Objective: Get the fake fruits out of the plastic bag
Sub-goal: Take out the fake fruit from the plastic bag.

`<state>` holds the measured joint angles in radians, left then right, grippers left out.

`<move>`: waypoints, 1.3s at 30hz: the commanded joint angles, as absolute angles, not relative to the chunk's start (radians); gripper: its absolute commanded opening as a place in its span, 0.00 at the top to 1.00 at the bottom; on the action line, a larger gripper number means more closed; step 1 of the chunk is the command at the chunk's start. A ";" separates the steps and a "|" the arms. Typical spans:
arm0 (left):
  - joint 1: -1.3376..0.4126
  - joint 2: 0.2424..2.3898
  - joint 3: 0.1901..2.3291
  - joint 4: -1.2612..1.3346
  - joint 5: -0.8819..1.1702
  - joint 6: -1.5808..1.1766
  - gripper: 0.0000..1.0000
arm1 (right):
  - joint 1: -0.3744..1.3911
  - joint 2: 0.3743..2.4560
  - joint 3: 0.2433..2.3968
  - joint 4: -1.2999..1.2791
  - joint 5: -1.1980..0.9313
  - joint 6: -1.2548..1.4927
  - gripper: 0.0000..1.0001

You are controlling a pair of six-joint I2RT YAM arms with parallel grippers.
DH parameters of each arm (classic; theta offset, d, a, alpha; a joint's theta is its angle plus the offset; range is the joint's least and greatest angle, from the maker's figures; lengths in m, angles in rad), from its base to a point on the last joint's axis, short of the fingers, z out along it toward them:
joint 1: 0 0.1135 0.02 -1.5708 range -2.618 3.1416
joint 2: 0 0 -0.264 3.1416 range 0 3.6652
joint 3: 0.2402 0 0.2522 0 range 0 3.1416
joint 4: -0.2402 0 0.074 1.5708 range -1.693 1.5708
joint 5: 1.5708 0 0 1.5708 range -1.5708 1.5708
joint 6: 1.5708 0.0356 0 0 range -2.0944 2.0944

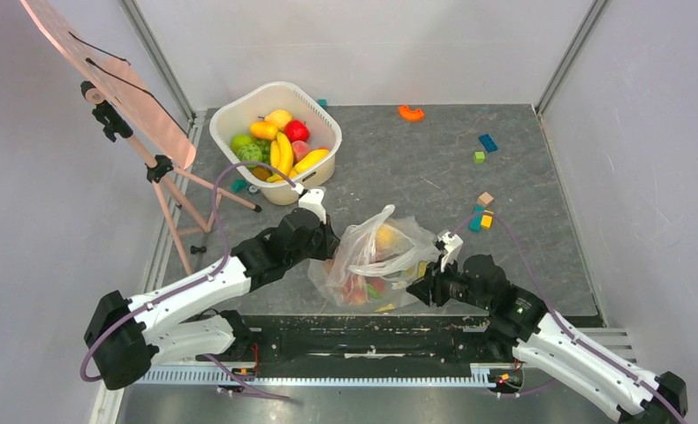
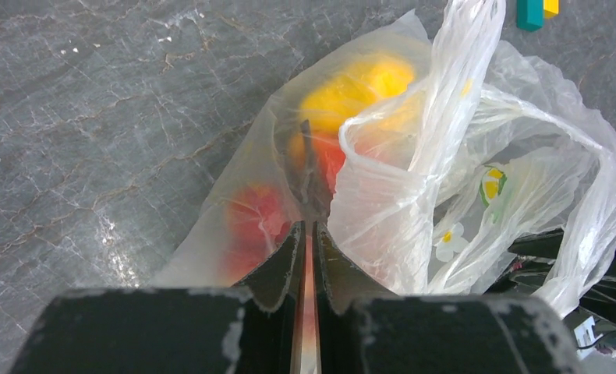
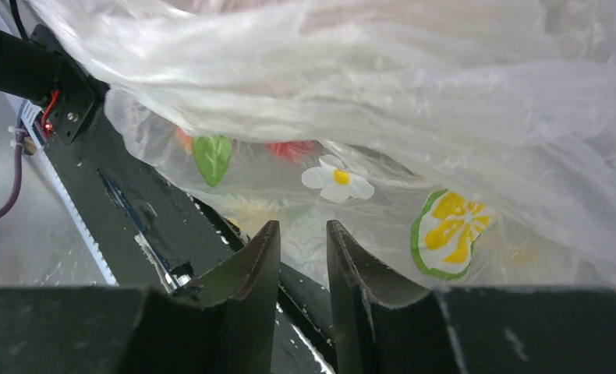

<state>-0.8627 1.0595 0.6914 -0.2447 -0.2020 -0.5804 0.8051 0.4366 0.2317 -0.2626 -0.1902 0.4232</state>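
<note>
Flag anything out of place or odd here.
Loose toy blocks lie scattered far right on the table, an orange piece at its far edge. The plastic bag slumps at the near edge, fake fruits inside. Nothing looks spilled or damaged.

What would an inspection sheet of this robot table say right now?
Surface: grey marbled table.
Job's things: plastic bag near the arms, fake fruits inside it.
Clutter: white tub of other fruit at back left; toy blocks at right; pink board at far left.
End effectors: left end effector shut on the plastic bag; right end effector open beside the bag's printed film.
Cables: purple cable looping off the left arm.
Surroundings: pale wall, metal frame post.
</note>
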 commanded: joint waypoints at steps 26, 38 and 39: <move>-0.731 1.591 1.098 -0.043 -0.114 -0.492 0.95 | 0.831 1.005 0.195 0.527 0.122 0.619 0.74; -0.717 1.834 1.291 -0.016 -0.111 -0.466 0.91 | 0.830 1.130 0.256 0.532 0.138 0.592 0.71; -0.712 1.851 1.297 -0.017 -0.110 -0.468 0.91 | 0.830 1.131 0.257 0.531 0.140 0.591 0.71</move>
<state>-0.7254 1.7973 1.2366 -0.0654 -0.1028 -0.5228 0.8276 1.1213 0.2173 0.4858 0.1089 0.6090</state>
